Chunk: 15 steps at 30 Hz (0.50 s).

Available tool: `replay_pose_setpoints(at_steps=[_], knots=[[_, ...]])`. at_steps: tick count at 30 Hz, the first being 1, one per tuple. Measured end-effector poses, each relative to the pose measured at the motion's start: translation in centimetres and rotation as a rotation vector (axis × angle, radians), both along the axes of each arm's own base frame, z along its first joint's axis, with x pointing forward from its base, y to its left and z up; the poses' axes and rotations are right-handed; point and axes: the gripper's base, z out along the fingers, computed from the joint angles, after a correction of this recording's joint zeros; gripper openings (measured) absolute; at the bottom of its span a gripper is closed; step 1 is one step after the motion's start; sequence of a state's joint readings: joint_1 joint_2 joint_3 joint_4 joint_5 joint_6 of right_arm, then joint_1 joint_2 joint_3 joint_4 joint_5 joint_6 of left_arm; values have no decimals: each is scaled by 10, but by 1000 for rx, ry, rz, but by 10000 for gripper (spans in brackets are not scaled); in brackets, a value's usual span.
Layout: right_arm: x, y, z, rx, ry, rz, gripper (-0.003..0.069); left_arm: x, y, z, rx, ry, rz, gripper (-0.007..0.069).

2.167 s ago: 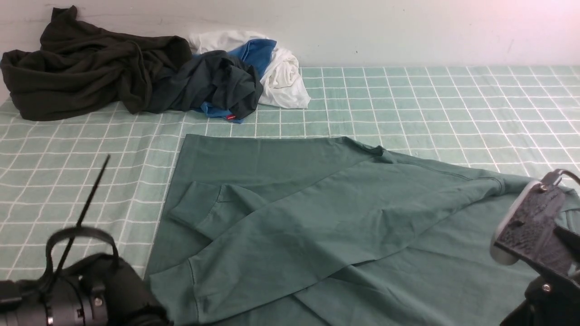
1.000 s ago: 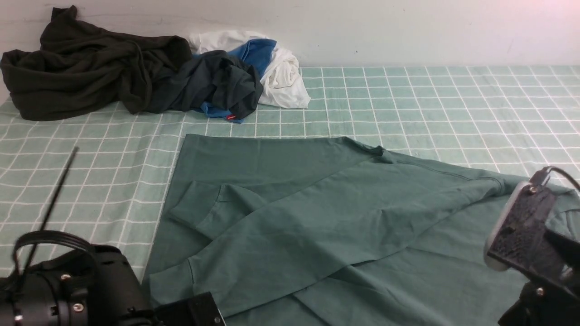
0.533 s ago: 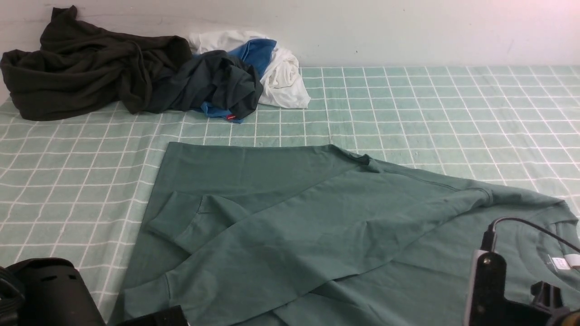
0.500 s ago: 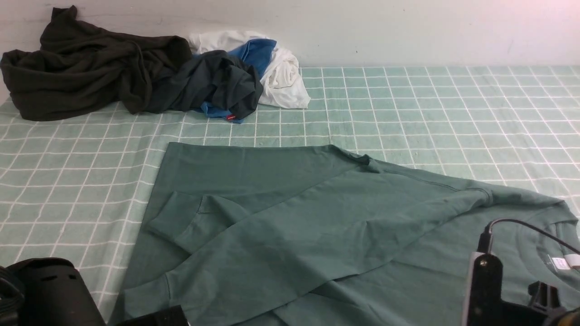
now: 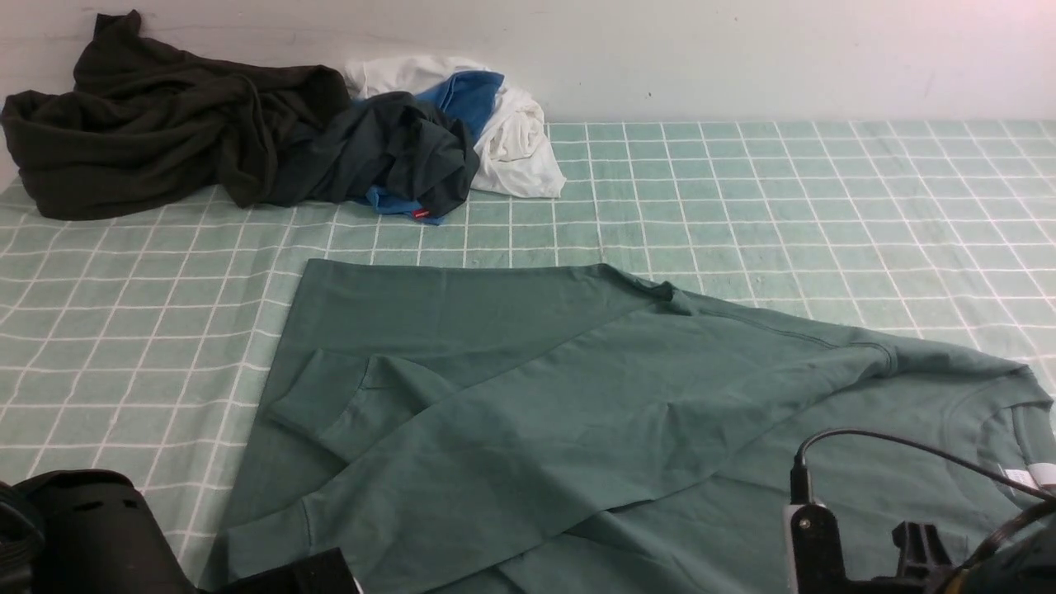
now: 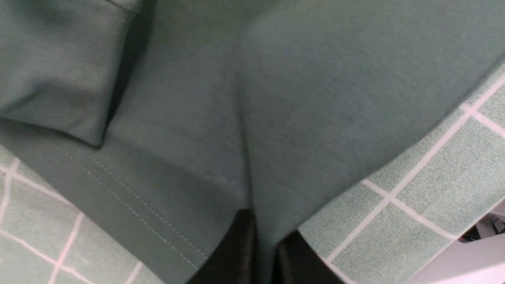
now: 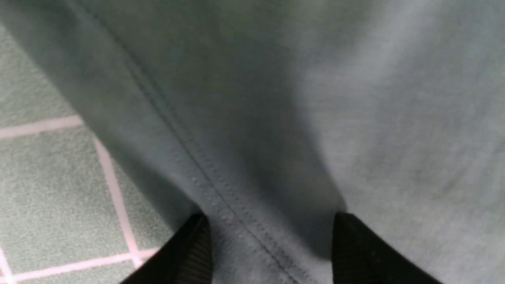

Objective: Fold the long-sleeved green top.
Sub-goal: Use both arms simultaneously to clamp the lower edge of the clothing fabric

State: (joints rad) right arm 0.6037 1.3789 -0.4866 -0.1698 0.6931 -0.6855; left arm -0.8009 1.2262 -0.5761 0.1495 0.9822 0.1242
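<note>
The green long-sleeved top [image 5: 577, 412] lies spread on the checked cloth [image 5: 784, 206], its long axis running from the hem at 8 o'clock to the collar at 4. The left tool [image 6: 264, 252] pinches the hem corner tight. The right tool [image 7: 272, 244], jaws wide apart, straddles a seam at the collar end. The front view cuts off both tools.

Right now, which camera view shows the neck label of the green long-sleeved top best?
The front view. There the white neck label sits inside the collar of the green long-sleeved top, at the picture's right edge, partly cut off. Both wrist views show only the top's plain cloth and stitched seams, no label.
</note>
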Motion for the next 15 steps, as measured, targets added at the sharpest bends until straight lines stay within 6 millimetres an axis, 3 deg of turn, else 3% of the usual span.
replay_pose_setpoints(at_steps=[9,15], knots=[[-3,-1,1,-20,25,27,285,1,-1,0,-11,-9,-2,6],[-10,-7,4,-48,52,20,269,1,-1,0,-10,-8,-5,6]])
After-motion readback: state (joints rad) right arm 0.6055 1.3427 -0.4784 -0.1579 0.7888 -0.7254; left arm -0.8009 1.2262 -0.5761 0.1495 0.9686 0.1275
